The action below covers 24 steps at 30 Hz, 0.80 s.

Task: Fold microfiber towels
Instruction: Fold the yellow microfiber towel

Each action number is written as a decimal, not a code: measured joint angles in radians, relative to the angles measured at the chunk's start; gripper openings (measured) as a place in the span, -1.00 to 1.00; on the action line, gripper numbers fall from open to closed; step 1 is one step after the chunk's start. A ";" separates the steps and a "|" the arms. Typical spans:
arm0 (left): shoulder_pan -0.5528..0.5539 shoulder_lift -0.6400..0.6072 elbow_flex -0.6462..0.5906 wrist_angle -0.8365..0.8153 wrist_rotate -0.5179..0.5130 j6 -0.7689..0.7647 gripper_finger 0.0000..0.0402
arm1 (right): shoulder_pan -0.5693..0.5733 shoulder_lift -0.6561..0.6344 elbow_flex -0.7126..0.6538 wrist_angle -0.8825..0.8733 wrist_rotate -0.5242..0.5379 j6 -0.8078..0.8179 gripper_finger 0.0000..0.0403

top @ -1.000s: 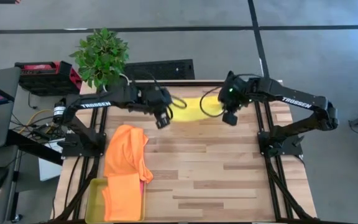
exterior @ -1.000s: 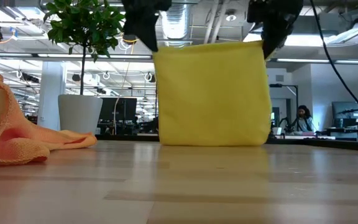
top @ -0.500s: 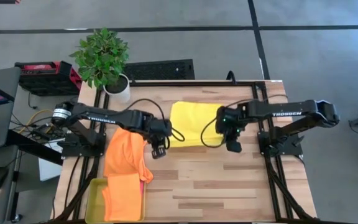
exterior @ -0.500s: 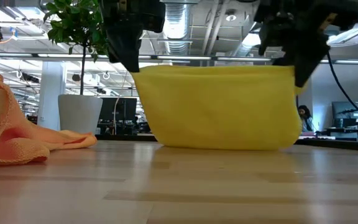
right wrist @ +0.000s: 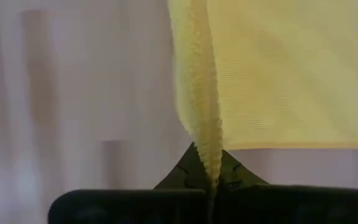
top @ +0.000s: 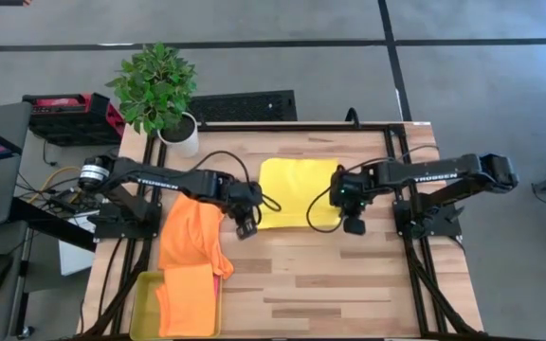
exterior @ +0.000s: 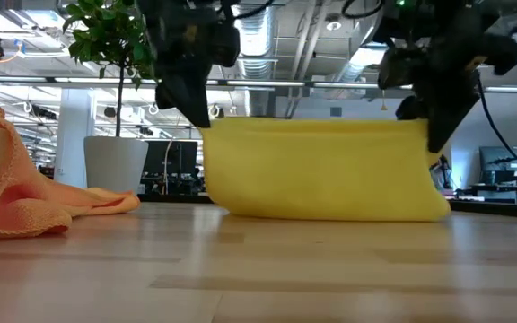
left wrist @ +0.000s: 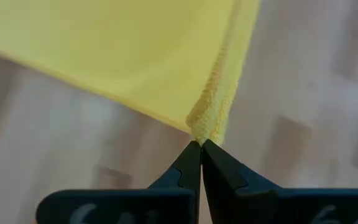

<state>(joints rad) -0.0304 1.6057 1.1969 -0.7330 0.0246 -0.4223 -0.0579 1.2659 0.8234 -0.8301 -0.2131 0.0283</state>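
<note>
A yellow microfiber towel [top: 297,189] lies spread at the table's far middle, its far part on the wood. Its near edge [exterior: 317,126] is held up between my two grippers. My left gripper [top: 245,230] is shut on the near left corner and my right gripper [top: 354,225] on the near right corner. In the low view the towel [exterior: 321,170] stands like a low wall, its bottom on the table. An orange towel [top: 192,237] lies in a heap at the left, its near end draped over another orange towel [top: 183,298] that lies in a tray. My left gripper pinches the yellow towel's near left corner [left wrist: 207,127] between its two shut fingers, slanting down from above. The corner is lifted off the table and the cloth runs away from it down to the wood. My right gripper pinches the towel's near right corner [right wrist: 207,149] between its two shut fingers, slanting down from above. The hem stands on edge in the hold. This corner is lifted, and the edge between the two grippers is nearly straight.
A translucent yellow-green tray [top: 145,303] sits at the near left corner. A potted plant [top: 159,90] stands at the far left corner. Bare wood [top: 349,284] stretches across the near middle and near right.
Both grippers have come down and toward the table's near edge, tipping away from straight down and staying shut on the towel. The yellow towel, which hung below them at the far side, now lies spread on the table behind them, with its held edge lower and longer.
</note>
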 joint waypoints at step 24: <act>0.263 0.000 -0.081 0.243 -0.198 0.024 -1.00 | -0.306 0.157 0.000 0.121 0.295 -0.089 -0.96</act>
<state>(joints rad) 0.2327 1.6054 1.1160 -0.4902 -0.1730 -0.3983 -0.3644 1.4226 0.8234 -0.7091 0.0816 -0.0608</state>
